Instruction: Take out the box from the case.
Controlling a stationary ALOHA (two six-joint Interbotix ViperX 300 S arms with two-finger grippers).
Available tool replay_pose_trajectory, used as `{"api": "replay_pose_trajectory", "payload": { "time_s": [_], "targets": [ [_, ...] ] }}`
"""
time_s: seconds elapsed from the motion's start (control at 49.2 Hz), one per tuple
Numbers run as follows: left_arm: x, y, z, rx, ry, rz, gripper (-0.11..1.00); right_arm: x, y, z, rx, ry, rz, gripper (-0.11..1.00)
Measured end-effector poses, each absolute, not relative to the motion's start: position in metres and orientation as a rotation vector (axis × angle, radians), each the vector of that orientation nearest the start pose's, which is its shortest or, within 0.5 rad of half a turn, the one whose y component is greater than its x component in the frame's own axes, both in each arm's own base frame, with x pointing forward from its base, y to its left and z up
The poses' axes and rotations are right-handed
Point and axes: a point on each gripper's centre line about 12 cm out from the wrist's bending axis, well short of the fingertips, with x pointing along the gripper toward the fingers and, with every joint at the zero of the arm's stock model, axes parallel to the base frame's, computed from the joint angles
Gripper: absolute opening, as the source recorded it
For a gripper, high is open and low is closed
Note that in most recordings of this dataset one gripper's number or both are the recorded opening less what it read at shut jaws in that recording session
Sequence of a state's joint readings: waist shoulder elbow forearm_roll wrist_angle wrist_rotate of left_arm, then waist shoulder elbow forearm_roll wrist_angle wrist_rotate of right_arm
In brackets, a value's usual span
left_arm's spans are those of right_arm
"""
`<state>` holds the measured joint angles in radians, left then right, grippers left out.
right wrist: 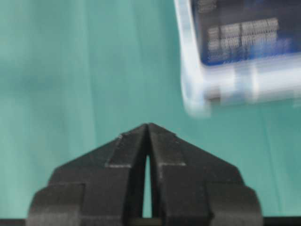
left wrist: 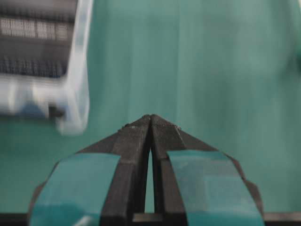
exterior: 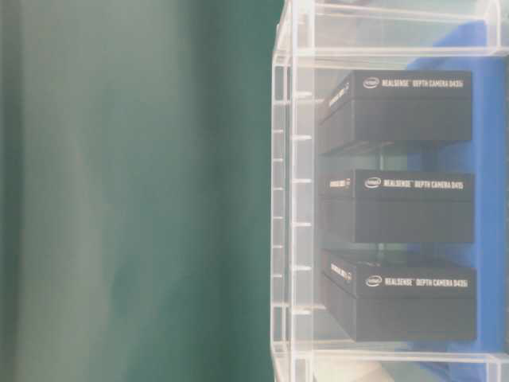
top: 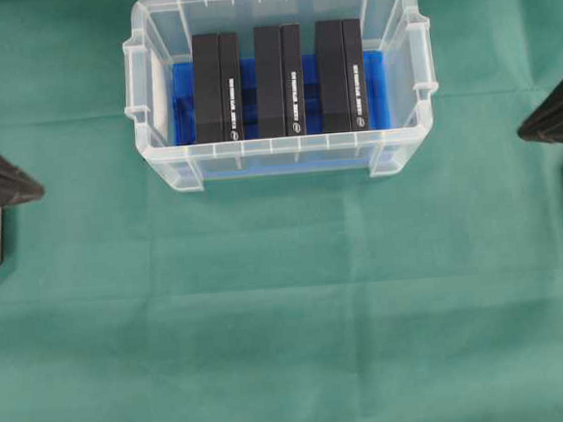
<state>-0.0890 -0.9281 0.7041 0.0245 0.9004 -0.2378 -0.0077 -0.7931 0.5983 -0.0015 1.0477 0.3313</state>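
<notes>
Boxes: three black rectangular cardboard boxes with white lettering are standing on edge side by side inside the case, a left box (top: 217, 88), a middle box (top: 279, 81) and a right box (top: 341, 75), with narrow gaps of blue showing between them.
Case: the large rectangular translucent clear plastic storage bin with rimmed edge (top: 282, 145) is sitting at the upper centre of the overhead view on the green cloth-covered table (top: 288, 307); none of the boxes is lifted yet.
Risk, narrow gaps: the boxes are standing close together, so a finger coming down between them is likely to strike a top edge or tip a neighbour.
Risk, walls: the bin's rim and walls are crowding the outer boxes, so a slanted approach could catch the plastic and drag the whole bin.
Risk, shut tips: jaws pressed together as they are now cannot straddle a box; lowering them unopened would only push down on it.
Risk, blur: both wrist views are smeared, so fine alignment cannot be judged from them.
Left gripper (left wrist: 150, 117): its black fingers are meeting at the tips, holding nothing, pointing over bare cloth with the bin's corner at the upper left of its view.
Right gripper (right wrist: 148, 126): likewise pinched together and empty, with the bin's corner at the upper right of its view.
Arms: both are sitting at the left and right edges of the overhead view, well apart from the bin.
</notes>
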Motion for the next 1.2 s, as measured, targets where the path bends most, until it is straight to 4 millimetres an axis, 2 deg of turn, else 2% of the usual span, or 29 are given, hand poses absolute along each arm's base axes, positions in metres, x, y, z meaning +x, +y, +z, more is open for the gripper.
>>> {"api": "replay_pose_trajectory", "payload": {
  "time_s": [0.203,0.407,0.793,0.997,1.2],
  "targets": [
    [0.167,-0.015,0.34,-0.254,0.948,0.084,0.02,0.196,0.0,0.338,0.376,1.169,-0.258,0.02],
    [0.163,-0.016,0.345,-0.292,1.046,0.13,0.02,0.196,0.007,0.342,0.417,1.293,-0.315,0.02],
    [0.168,-0.017,0.348,-0.347,1.058,0.166,0.02,0.203,0.009,0.338,0.469,1.323,-0.369,0.02],
    [0.172,-0.017,0.351,-0.537,1.054,0.285,0.02,0.204,-0.001,0.336,0.687,1.28,-0.612,0.02],
    [0.172,-0.014,0.346,-0.791,1.088,0.52,0.02,0.204,-0.009,0.336,0.901,1.16,-0.872,0.02]
  ]
}}
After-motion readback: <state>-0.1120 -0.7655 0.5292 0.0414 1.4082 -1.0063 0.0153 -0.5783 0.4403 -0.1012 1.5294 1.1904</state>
